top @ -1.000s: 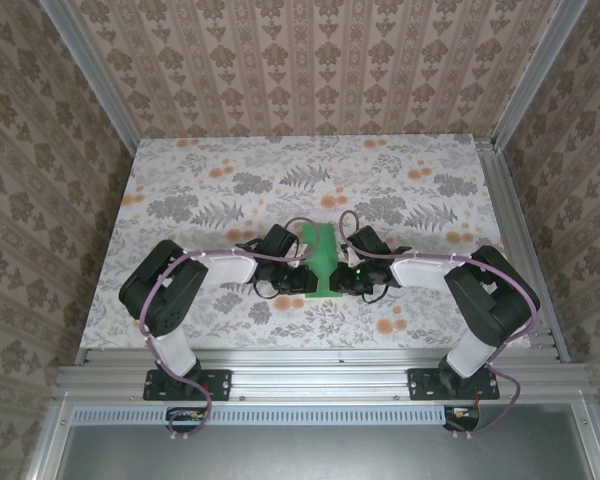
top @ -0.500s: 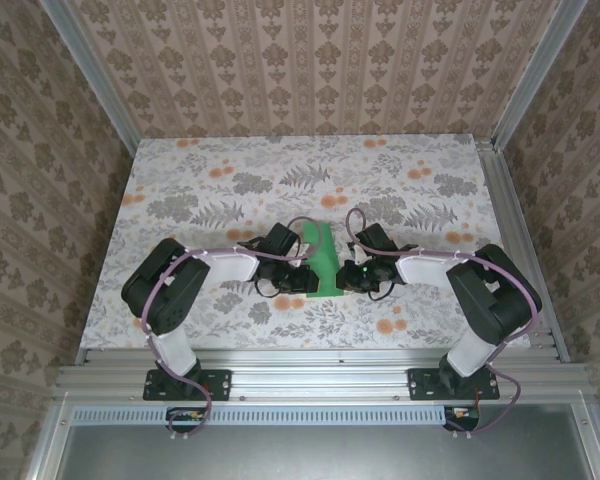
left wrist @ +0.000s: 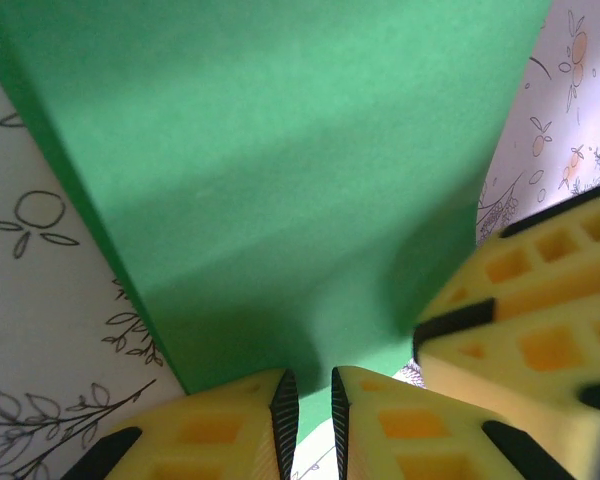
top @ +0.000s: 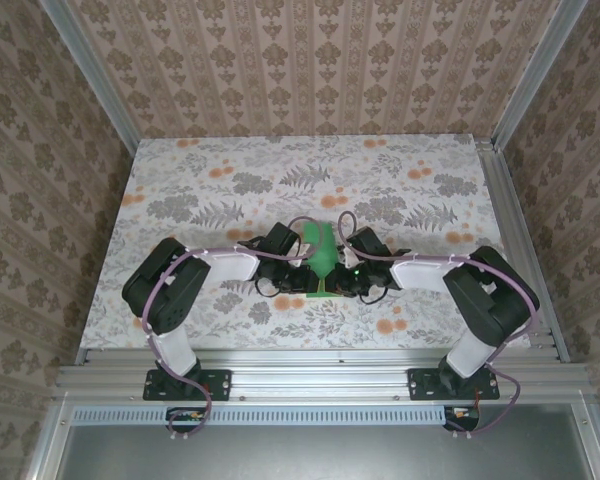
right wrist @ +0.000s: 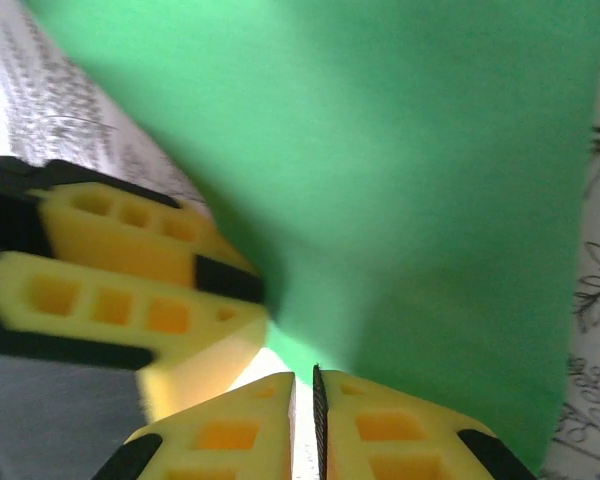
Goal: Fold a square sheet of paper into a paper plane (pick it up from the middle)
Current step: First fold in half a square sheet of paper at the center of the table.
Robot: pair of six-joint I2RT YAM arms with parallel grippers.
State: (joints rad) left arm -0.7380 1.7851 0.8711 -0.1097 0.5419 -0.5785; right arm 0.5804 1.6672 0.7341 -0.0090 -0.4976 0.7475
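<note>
The bright-green folded sheet of paper (top: pixel 317 250) lies on the grey-and-orange floral tabletop (top: pixel 230 170), caught between the two grippers out in front of the arm bases. From above it looks like a narrow strip. Its long axis runs from near to far, crosswise to both sets of fingers. The slimmer end points away from the bases and the broader end points back toward them.

The left gripper (top: pixel 306 270) comes at it from the left. In the left wrist view its yellow fingers (left wrist: pixel 230 430) are closed down to a thin slit with green showing in it, so the left gripper (left wrist: pixel 310 400) is pinching the paper's edge. The sheet (left wrist: pixel 280 180) spreads away ahead of those tips as one smooth green face.

The right gripper (top: pixel 332 270) meets it from the other side, just beside the left one. In its own camera the right gripper (right wrist: pixel 305 400) has its fingers almost touching, and the green paper (right wrist: pixel 410 180) runs right down into the tips, clamped there. The left arm's yellow fingers (right wrist: pixel 110 305) sit close by, to the left of that pinch.
</note>
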